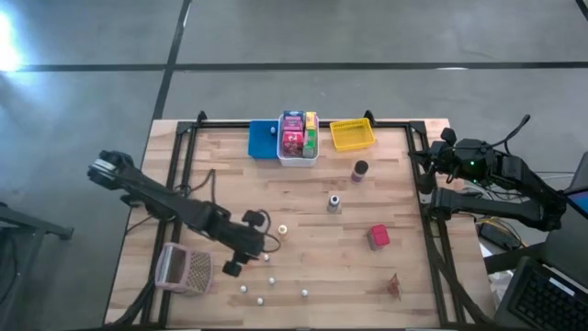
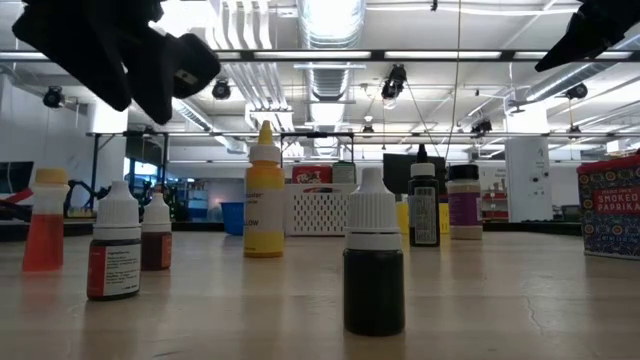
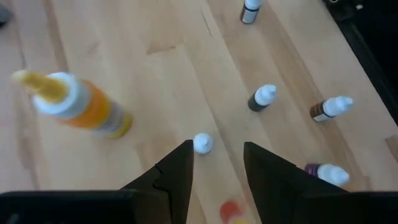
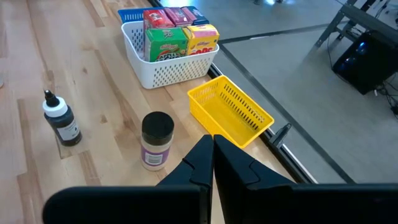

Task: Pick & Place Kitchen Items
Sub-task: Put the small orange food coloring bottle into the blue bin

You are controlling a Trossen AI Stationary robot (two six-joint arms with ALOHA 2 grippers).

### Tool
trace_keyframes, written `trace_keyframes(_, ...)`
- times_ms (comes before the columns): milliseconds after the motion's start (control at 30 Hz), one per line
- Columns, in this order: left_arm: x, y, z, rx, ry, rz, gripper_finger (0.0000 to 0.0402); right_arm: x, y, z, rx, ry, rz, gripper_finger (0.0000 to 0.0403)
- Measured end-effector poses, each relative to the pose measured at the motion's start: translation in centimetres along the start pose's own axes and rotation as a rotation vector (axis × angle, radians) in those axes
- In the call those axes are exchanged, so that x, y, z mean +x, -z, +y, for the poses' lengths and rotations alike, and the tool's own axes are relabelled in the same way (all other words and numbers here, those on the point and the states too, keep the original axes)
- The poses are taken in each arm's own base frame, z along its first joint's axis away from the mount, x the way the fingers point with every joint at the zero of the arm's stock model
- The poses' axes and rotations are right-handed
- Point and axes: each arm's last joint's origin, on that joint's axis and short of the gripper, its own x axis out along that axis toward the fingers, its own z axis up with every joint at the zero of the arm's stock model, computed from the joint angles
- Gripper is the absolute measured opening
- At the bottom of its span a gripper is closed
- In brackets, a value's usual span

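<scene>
White-capped little bottles (image 3: 262,98) stand close together under my left gripper (image 3: 216,163), partly open and empty. I might knock one over. My right gripper (image 4: 213,158) waits, shut.

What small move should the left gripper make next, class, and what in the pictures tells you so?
Probably move forward while lowering. The left gripper hovers with its fingers apart, and a white-capped little bottle stands upright on the table just ahead of the gap, not yet between the fingers. The right gripper waits shut at the table's right edge.
</scene>
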Motion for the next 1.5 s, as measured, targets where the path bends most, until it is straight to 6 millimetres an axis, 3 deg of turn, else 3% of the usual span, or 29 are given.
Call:
trace_keyframes(333, 2.9, -1.4, -0.2, 0.0, -0.031, 0.212, 0.0147, 0.0, 0.0, 0.0, 0.001, 0.0, 0.0, 0.0008)
trace_keyframes(1267, 6.6, -1.1, -0.1, 0.008, -0.065, 0.295, 0.0147, 0.0, 0.0, 0.0, 0.0, 0.0, 0.0, 0.0008)
trace_keyframes(1500, 6.6, -1.4, -0.1, 0.005, -0.063, 0.27, 0.0147, 0.0, 0.0, 0.0, 0.002, 0.0, 0.0, 0.0008)
